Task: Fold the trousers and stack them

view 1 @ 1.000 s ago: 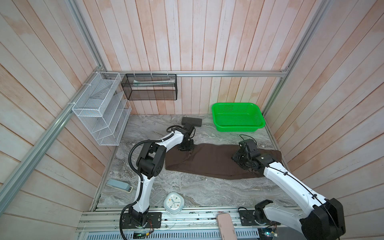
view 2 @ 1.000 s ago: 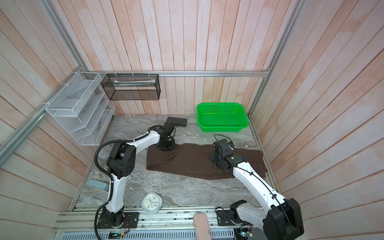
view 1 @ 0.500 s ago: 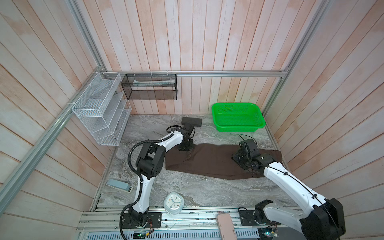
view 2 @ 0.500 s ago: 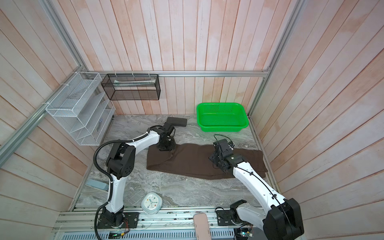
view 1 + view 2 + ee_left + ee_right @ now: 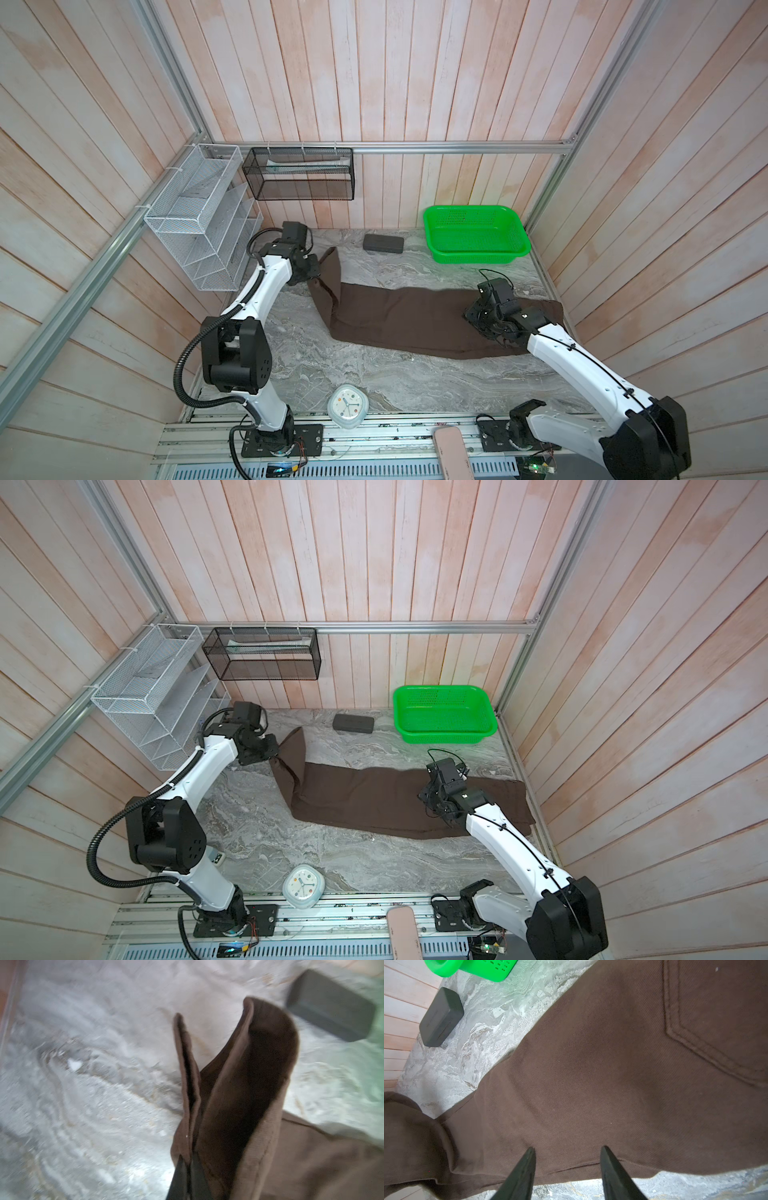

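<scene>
The trousers (image 5: 415, 320) lie left to right; left gripper (image 5: 316, 269) pinches their lifted left end; right gripper (image 5: 566, 1148), half-open and empty, over right end.

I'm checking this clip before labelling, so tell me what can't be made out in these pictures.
- Left wrist view: motion blur smears the hem of the trousers; the bottom edge cuts off the left claw.
- Both top views: its own wrist hides the tips of the right claw.
- In a top view: clock numerals too small.
- In a top view: the bottom edge cuts off a pink object.
</scene>
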